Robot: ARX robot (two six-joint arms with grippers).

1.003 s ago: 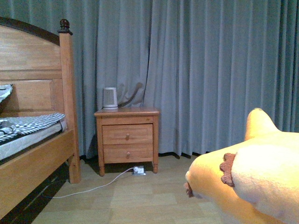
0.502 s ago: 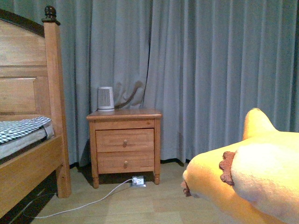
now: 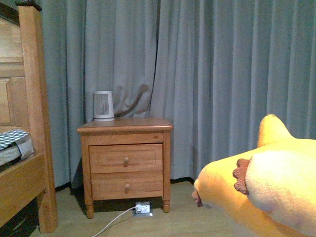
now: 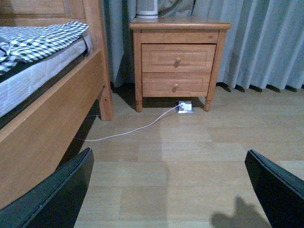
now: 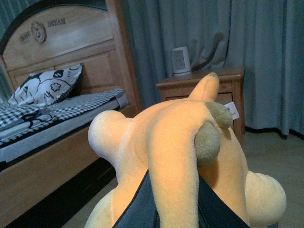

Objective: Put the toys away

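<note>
The orange-yellow plush toy (image 3: 269, 187) fills the lower right of the front view, held off the floor, with a pointed horn and brown scalloped trim. Seen from the right wrist, the same plush toy (image 5: 190, 156) bulges up close, and my right gripper (image 5: 173, 209) is shut on a fold of it, its dark fingers (image 5: 137, 209) pressing in from both sides. My left gripper (image 4: 168, 190) is open above bare wooden floor, with nothing between its black fingers (image 4: 57, 194).
A wooden nightstand (image 3: 126, 165) with two drawers stands against the grey curtain (image 3: 222, 74), a small white device (image 3: 103, 106) on top. A power strip (image 3: 143, 208) and white cable lie beneath it. The wooden bed (image 3: 24, 148) with checked bedding (image 4: 38, 40) is at left.
The view has moved closer: the bed slides off to the left and the nightstand looms larger. The plush toy stays held in the same place.
</note>
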